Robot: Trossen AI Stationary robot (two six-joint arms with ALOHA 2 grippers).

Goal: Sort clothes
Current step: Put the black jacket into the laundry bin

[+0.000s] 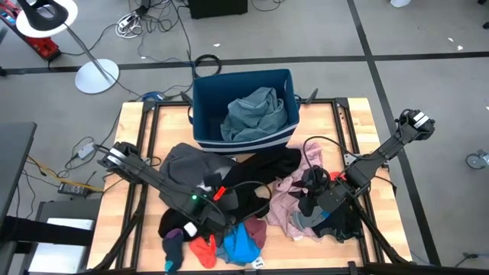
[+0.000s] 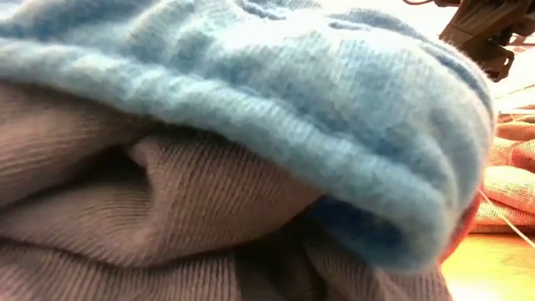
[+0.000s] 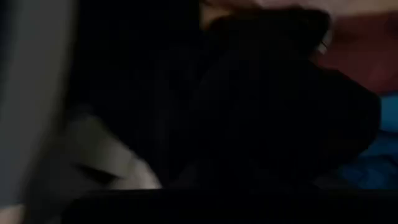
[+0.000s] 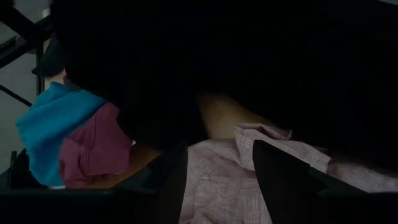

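While the right gripper (image 4: pixel 214 180) has its two fingers apart, nothing between them, it's poised right over the pale pink garment (image 4: pixel 217 186); can't tell if its tips are touching the fabric or clear of it. The left gripper (image 1: pixel 205 216) is buried in the black garment (image 1: pixel 252 200) near the table's front-middle, and its wrist view is nearly all dark cloth, so can't tell if its jaws are apart or closed. Judgement: the step in hand looks like a pick from the pile, w/ the black garment the likely target. To do it well, the left arm should make sure its jaws are fully shut on the cloth, then lift straight up so the neighbouring pink and dark grey garment (image 1: pixel 187 162) don't drag along. Check for cable snag; a thin cable (image 1: pixel 317 145) loops close by. The pink piece lies crumpled at front right, spread roughly left-to-right across the table, no clear long axis or pointing end. Beyond it: a bright blue piece (image 1: pixel 241 243), maroon one (image 4: pixel 93 152), orange-red one (image 1: pixel 203 250) and a small dark sock-like item (image 1: pixel 173 246) at the front edge. The grey-teal garment (image 1: pixel 256 114) already lies in the blue bin (image 1: pixel 200 99) at the table's back.
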